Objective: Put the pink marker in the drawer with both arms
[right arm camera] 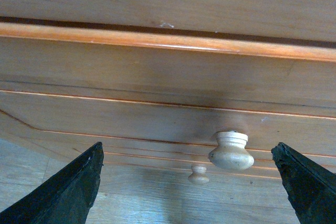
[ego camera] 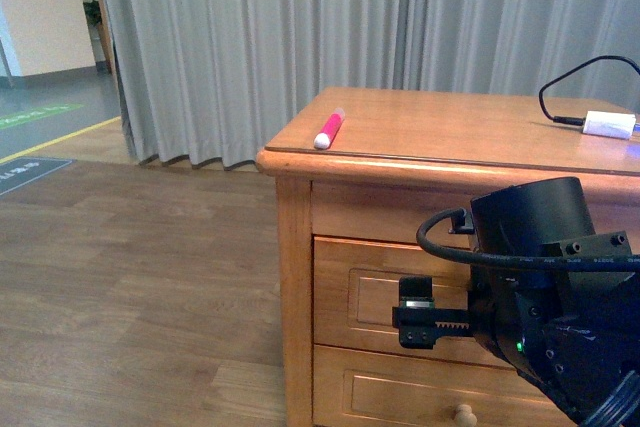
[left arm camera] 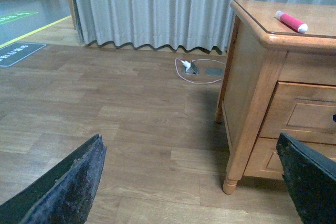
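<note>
Wooden knob (right arm camera: 231, 150) of the drawer (right arm camera: 131, 114) is shown by the right wrist view, framed untouched by the wide-spread right gripper (right arm camera: 187, 148). The pink marker (ego camera: 329, 128) is seen elsewhere; the left gripper (left arm camera: 189, 140) is likewise spread, empty.

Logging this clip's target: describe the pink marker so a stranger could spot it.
Look at the wooden dresser before the grey curtain. On its top, near the front left corner, lies the pink marker: slim, bright pink, whitish-tipped, unlike the corded white plug block at the far right.
</note>
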